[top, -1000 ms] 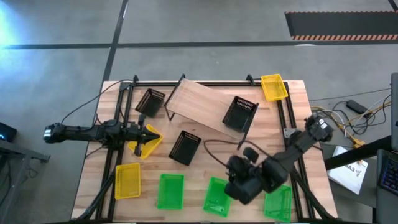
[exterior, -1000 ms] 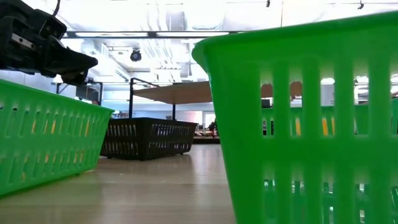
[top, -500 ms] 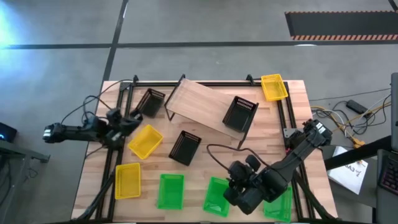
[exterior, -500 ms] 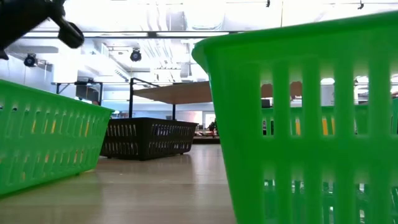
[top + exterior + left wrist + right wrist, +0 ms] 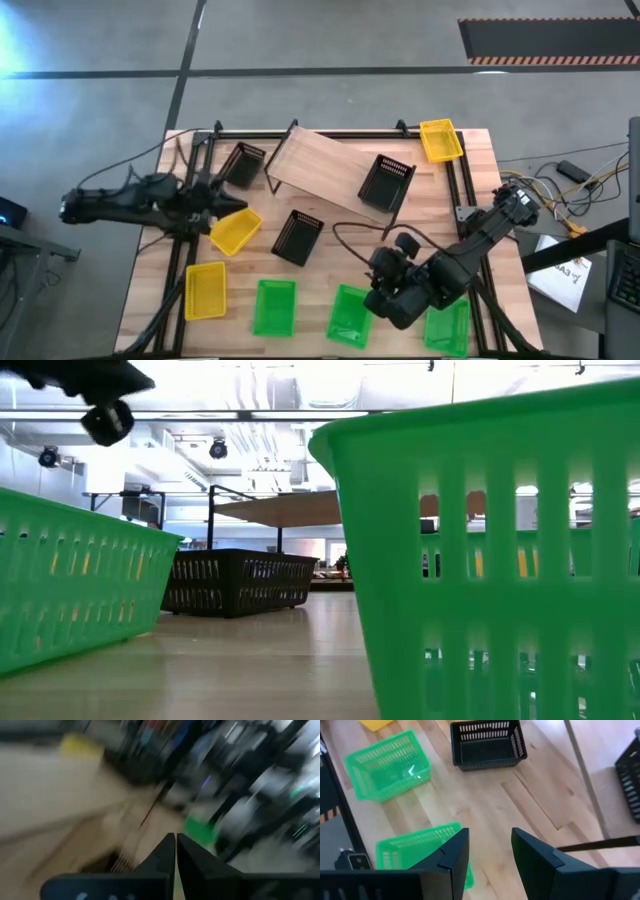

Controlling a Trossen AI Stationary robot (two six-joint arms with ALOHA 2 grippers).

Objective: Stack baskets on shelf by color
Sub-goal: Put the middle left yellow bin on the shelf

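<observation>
High view: slatted wooden table (image 5: 330,265); shelf (image 5: 325,172) sits askew toward the far side, one black basket (image 5: 386,181) on its right end; a second black basket (image 5: 241,163) on the table just left of the shelf, a third (image 5: 297,236) in front of it; yellow baskets at the far right corner (image 5: 441,140), mid-left (image 5: 235,230) and near-left (image 5: 205,290); three green baskets along the near edge, left one (image 5: 273,307), middle one (image 5: 349,314), right one (image 5: 447,325) partly under the right arm; left claw (image 5: 222,207) pinched shut, empty, just at the mid-left yellow basket's far edge; right claw (image 5: 378,300) above the middle green basket, cable looped behind it; loose cables and a paper sheet (image 5: 565,272) off the table's right side, print too small to read.

Low view: green basket walls fill the foreground left (image 5: 70,590) and right (image 5: 490,550), blocking much of the table; black basket (image 5: 237,580) beyond, shelf (image 5: 285,508) behind it; dark arm part at upper left.

Left wrist view: heavily blurred; fingers (image 5: 165,855) closed together, nothing between.

Right wrist view: fingers (image 5: 455,852) spread apart, holding nothing; green baskets (image 5: 387,765) and (image 5: 420,845), black basket (image 5: 487,744) on the boards; no writing legible.
</observation>
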